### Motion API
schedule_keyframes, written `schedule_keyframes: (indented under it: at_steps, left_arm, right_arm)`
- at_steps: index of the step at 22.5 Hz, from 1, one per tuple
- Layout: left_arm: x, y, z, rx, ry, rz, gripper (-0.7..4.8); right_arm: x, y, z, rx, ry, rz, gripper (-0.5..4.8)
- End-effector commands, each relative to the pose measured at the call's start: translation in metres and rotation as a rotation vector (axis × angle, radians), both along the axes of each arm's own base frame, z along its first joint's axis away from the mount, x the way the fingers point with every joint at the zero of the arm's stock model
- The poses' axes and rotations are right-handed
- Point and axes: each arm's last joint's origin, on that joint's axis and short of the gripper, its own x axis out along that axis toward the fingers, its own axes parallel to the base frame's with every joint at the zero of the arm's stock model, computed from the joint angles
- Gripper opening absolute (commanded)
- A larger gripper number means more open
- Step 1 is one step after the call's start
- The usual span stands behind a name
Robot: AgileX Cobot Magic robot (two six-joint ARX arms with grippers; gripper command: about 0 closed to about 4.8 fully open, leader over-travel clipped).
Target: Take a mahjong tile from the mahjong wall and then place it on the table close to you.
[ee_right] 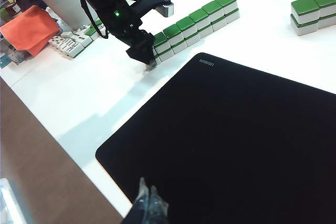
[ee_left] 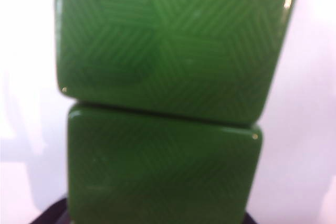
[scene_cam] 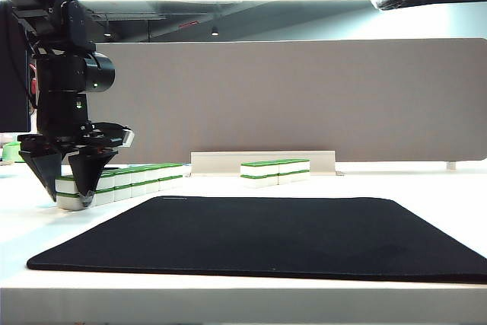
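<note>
Left claw straddling the end of the wall

The white desk (scene_cam: 426,188) carries a black mat (scene_cam: 266,234); the wall (ee_right: 194,24) runs along the mat's far left corner. Left claw (scene_cam: 67,197), jaws spread, brackets the end tiles (no grip evident). Right claw (ee_right: 148,203): shut, empty, raised.

mahjong wall (scene_cam: 125,182) on table (scene_cam: 228,298) left of mat (scene_cam: 266,237), left hand (scene_cam: 68,188) at its near end

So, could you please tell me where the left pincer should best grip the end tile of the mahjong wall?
Come from above at the near end of the mahjong wall, where the left pincer straddles the top end tile: grip its two opposite free sides, since a neighbour blocks one of the others.
</note>
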Motion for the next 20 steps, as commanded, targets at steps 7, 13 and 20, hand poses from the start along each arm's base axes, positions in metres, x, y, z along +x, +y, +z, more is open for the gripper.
schedule_keyframes:
  at_steps: [7, 13, 20]
  left_arm:
    - [0.000, -0.001, -0.008, -0.015, 0.037, -0.005, 2.45]
    - [0.000, -0.001, -0.007, -0.016, 0.040, 0.001, 2.32]
    - [-0.002, -0.001, 0.010, -0.013, 0.066, 0.002, 2.32]
  right_arm:
    - [0.000, 0.000, 0.002, 0.007, -0.012, 0.005, -0.01]
    - [0.000, 0.000, 0.002, 0.007, -0.011, 0.005, -0.01]
    - [0.000, 0.000, 0.002, 0.007, -0.011, 0.005, -0.01]
